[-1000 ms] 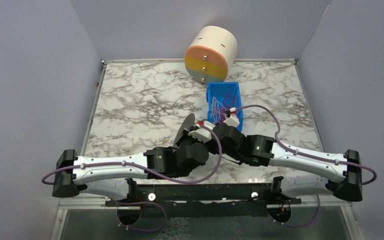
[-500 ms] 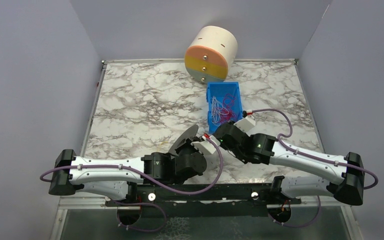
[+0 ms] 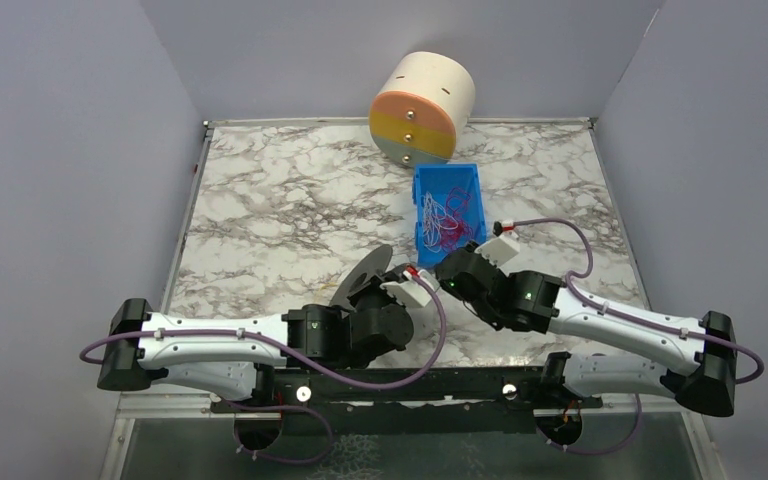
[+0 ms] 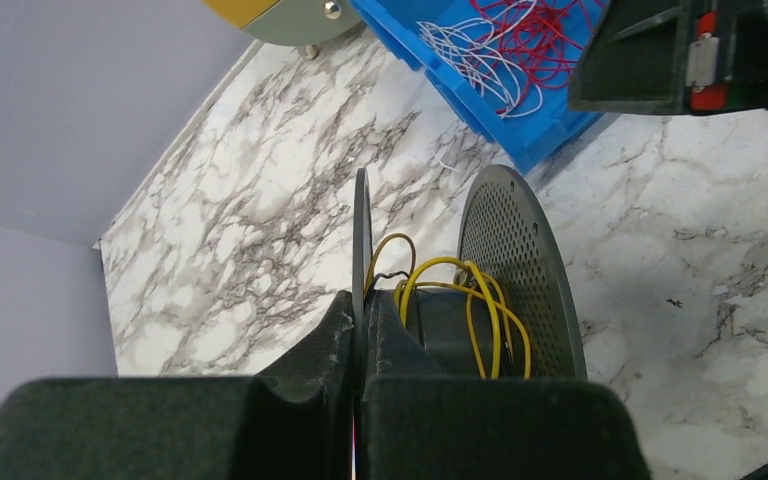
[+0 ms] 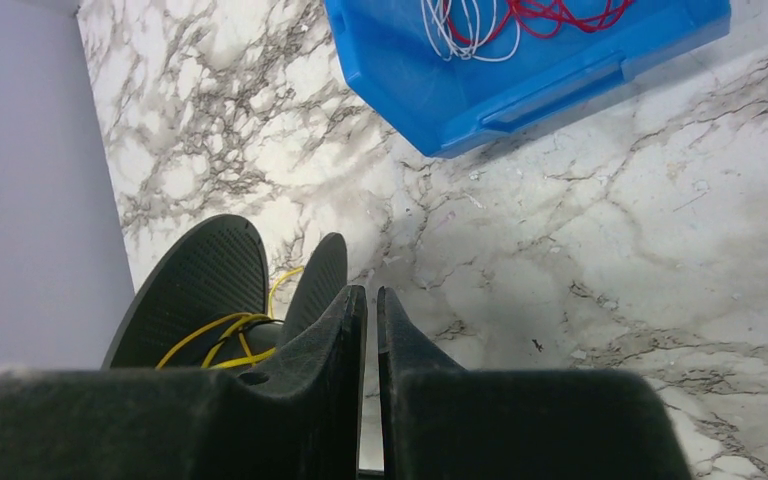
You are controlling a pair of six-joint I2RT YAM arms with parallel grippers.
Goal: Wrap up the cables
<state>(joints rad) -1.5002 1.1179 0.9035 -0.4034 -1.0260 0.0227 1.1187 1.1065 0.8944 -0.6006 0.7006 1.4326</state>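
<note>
No readable text or brand on anything. The one mark is a small red patch on the side of the right gripper (image 5: 371,310), too small to read.

Landmark: blue bin (image 5: 480,95), on the table (image 5: 660,250).
- Cables (image 4: 505,55): loose red and white tangle lying inside the bin. One yellow wire (image 4: 470,300) is off the bin's near-left corner, looped round the hub of a dark spool (image 4: 515,250) between its two perforated discs. Loops are slack, some bulging outward.
- Left gripper (image 4: 362,320): also near-left of the bin, fingers clamped on the edge of the spool's thin left disc, which stands on edge. The yellow wire sits just past the fingertips, on the hub, not touching them.
- Right gripper: just off the bin's near end, over bare table, tips right beside the spool's nearer disc. Fingers are pressed almost together with only a slit between them. Can't tell if a wire is pinched in there. The bin's red and white cables are apart from it, further in.
- Round cream drum (image 3: 422,95) with orange, yellow and grey bands on its face: at the bin's far end.
</note>
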